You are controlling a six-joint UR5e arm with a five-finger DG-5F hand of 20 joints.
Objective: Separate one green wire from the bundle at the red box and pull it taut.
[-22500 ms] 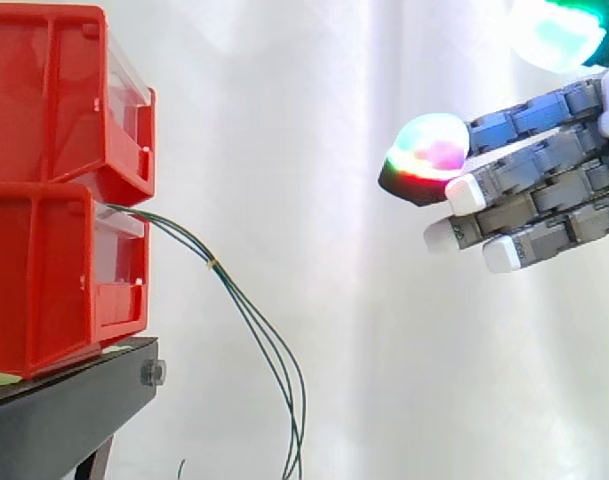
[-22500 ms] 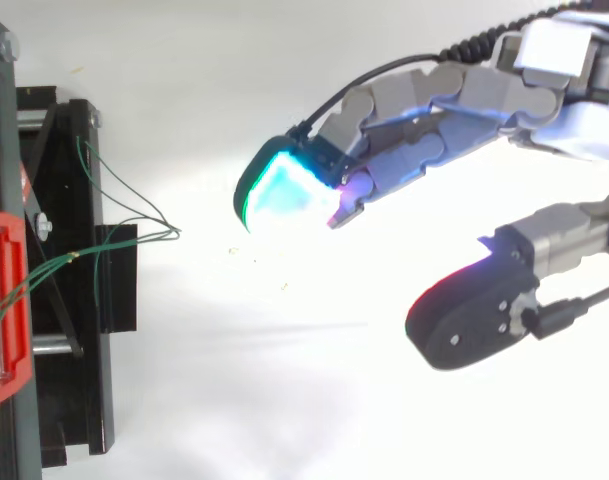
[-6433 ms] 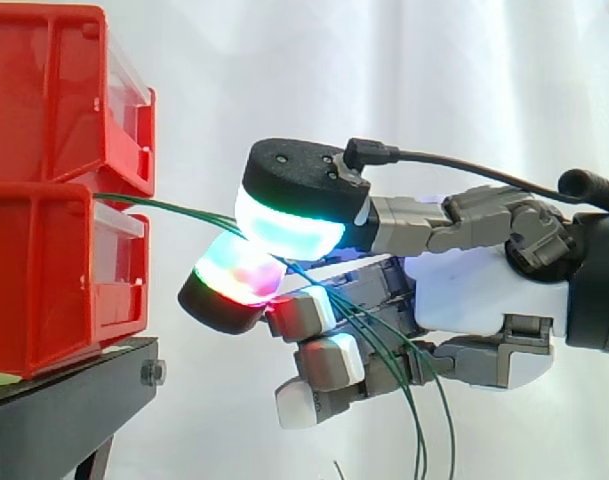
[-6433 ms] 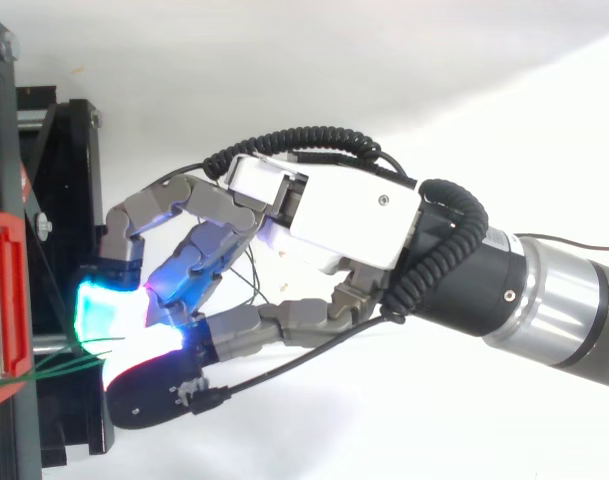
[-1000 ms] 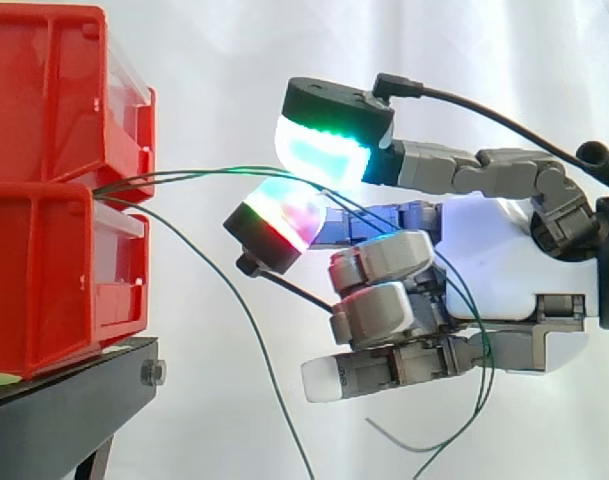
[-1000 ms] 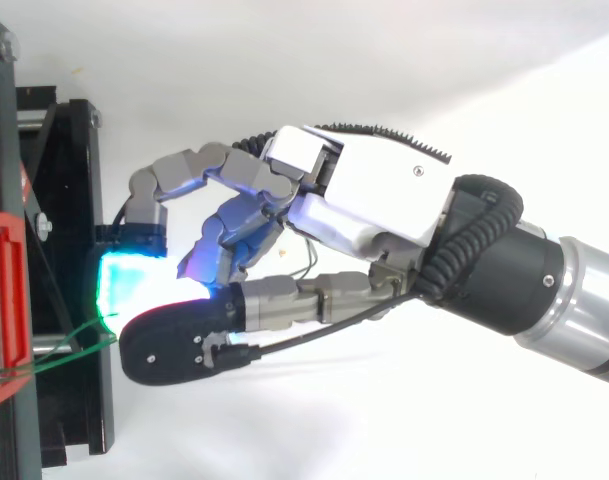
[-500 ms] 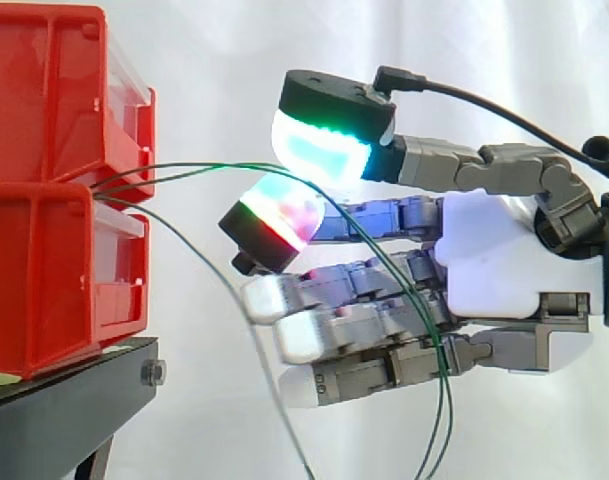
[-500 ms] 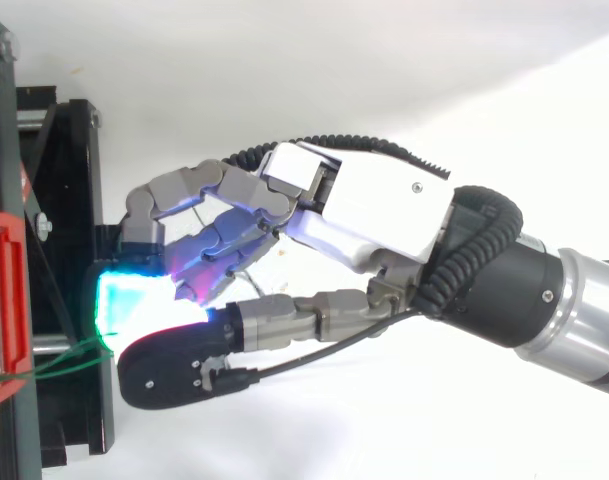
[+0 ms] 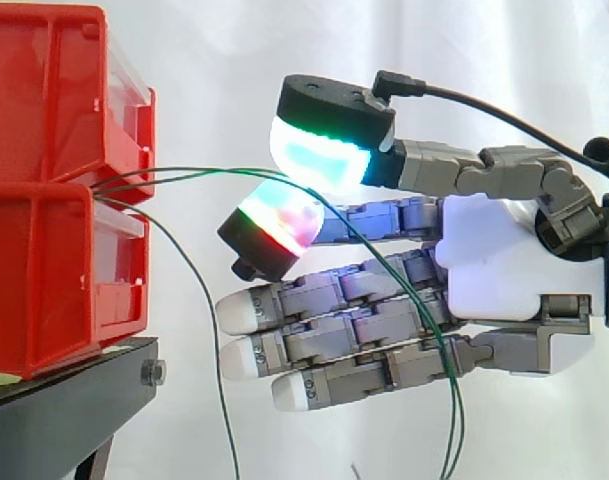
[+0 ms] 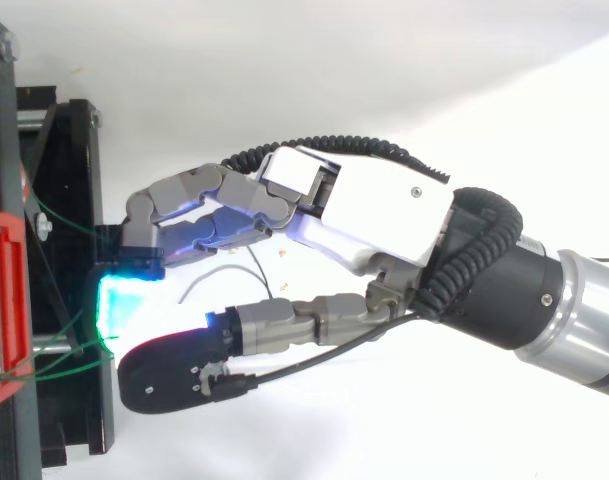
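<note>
Between the thumb pad (image 9: 319,150) and the glowing finger pad (image 9: 274,222) of the robot hand (image 9: 494,265), two green wires (image 9: 214,172) are passing. The pads appear to be pinching them there, while the other fingers (image 9: 334,335) are lying straight and relaxed below. The wires are coming out of the gap between the stacked red bins (image 9: 44,270), running nearly level to the pinch, then draping down across the straight fingers and hanging past the palm. A third, loose wire (image 9: 197,300) is drooping freely from the same gap, right beside the tips of the straight fingers.

Hazards from this state, as judged:

1. Two wires, not one, are sitting in the pinch. Any pull is likely to tension both, so the separation step is not looking complete.
2. The pads are broad and the wires thin. A light pinch is risking slippage, leaving the run slack.
3. The tails are lying over the straight fingers. A retreat could be snagging them and dragging the bundle sideways.
4. The bins are resting on the stand (image 9: 64,410) with no visible clamp. A hard pull could be shifting or tipping them.
</note>
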